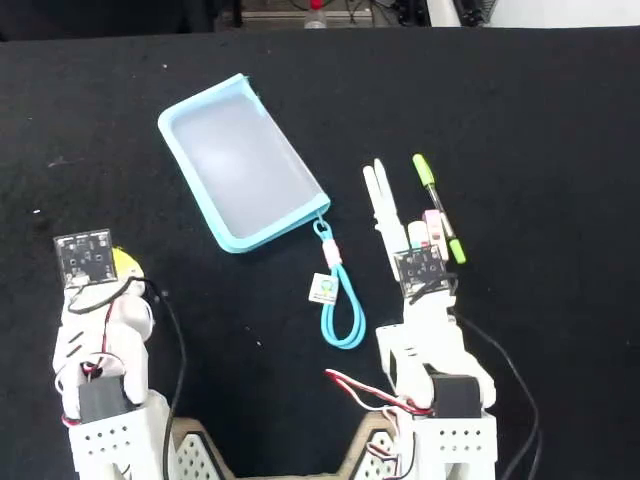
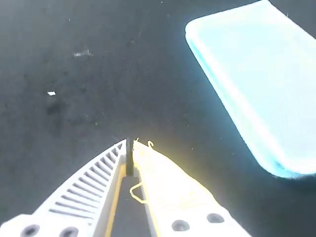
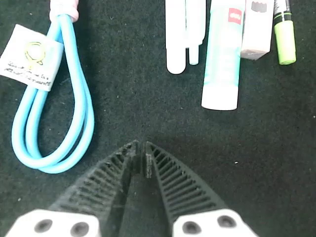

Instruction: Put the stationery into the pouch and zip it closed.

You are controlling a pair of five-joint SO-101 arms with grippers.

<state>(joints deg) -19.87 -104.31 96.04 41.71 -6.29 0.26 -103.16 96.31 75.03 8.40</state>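
While the pouch (image 1: 245, 165) lay flat on the black surface (image 1: 540, 120), the stationery (image 3: 222, 59) sat apart from it, near its blue strap (image 1: 340, 305). The left pincer (image 2: 129, 144) and the right pincer (image 3: 142, 146) were both closed tight, holding nothing.

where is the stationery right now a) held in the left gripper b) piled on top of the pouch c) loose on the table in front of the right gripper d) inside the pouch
c: the stationery lies on the black table ahead of the right gripper, apart from the pouch.
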